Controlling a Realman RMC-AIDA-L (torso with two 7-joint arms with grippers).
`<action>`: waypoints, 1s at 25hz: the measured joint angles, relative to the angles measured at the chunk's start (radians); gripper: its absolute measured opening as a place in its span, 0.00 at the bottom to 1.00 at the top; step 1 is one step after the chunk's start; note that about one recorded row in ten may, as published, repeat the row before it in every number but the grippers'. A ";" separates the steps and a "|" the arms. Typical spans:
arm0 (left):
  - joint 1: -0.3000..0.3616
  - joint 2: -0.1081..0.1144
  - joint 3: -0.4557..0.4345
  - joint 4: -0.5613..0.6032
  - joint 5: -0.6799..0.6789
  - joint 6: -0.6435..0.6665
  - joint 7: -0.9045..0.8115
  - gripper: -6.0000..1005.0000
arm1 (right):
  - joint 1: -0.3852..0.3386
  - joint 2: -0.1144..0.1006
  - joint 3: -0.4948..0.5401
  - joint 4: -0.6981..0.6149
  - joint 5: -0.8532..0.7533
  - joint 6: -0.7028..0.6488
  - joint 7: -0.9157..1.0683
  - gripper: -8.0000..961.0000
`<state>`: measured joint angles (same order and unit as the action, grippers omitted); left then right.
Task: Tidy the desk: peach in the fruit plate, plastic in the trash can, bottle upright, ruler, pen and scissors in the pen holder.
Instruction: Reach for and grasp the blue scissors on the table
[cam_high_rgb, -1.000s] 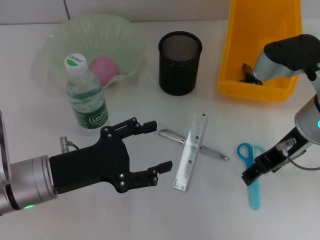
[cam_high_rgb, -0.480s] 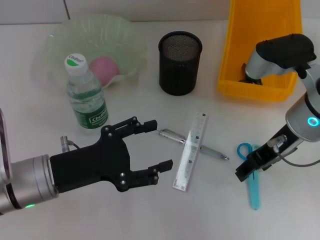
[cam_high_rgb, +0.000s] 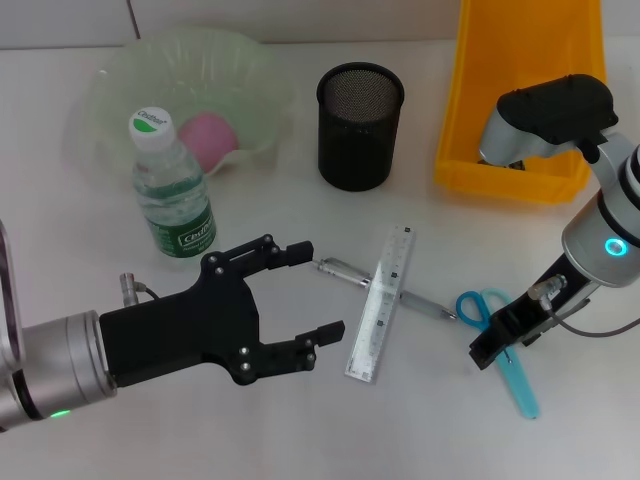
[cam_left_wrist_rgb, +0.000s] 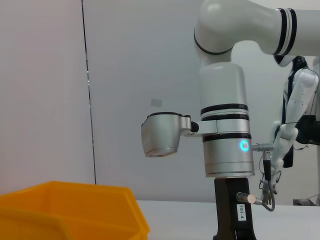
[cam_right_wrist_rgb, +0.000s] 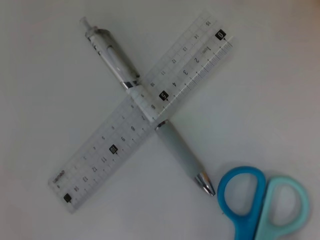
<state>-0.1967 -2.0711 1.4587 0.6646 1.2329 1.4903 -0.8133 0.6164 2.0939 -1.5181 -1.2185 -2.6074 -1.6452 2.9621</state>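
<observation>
Your right gripper (cam_high_rgb: 497, 345) has come in low over the scissors (cam_high_rgb: 497, 340) and nudged them: against a second ago the blue handles have slid toward the pen (cam_high_rgb: 385, 288) and the blades now angle away toward the table's near edge, where before they lay almost straight. The handle loops now sit just beside the pen's tip, a closeness the right wrist view confirms. Whether the right fingers are spread or pinching the scissors you cannot tell; the gripper body hides them.

Your left gripper (cam_high_rgb: 305, 305) has not moved. It hovers with fingers spread wide, just short of the pen's end and the ruler (cam_high_rgb: 381, 303) lying across the pen.

Elsewhere the desk reads as partly tidied. The peach (cam_high_rgb: 209, 139) is in the plate (cam_high_rgb: 120, 85), the bottle (cam_high_rgb: 172, 190) stands upright beside it, and the holder (cam_high_rgb: 360, 125) stands with nothing in it that you can see. Something dark lies in the yellow bin (cam_high_rgb: 520, 100); you cannot make out what.

That leaves ruler, pen and scissors. The shift suggests the scissors slipped under contact and were not lifted cleanly, so expect to re-seat the grip before carrying them to the holder, and mind the pen tip now crowding the handles.
</observation>
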 joint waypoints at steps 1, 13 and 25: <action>0.000 -0.001 0.000 -0.001 0.000 0.000 0.002 0.80 | -0.001 0.000 0.000 0.000 -0.001 0.001 0.000 0.65; 0.000 -0.001 -0.002 -0.003 -0.001 0.001 0.011 0.80 | 0.001 0.000 -0.027 0.005 -0.004 0.004 0.000 0.54; -0.011 -0.003 -0.001 -0.021 -0.001 -0.002 0.011 0.80 | 0.003 0.000 -0.048 0.019 -0.006 0.016 0.000 0.41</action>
<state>-0.2074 -2.0738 1.4572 0.6438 1.2316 1.4887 -0.8021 0.6196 2.0934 -1.5663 -1.1990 -2.6131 -1.6294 2.9619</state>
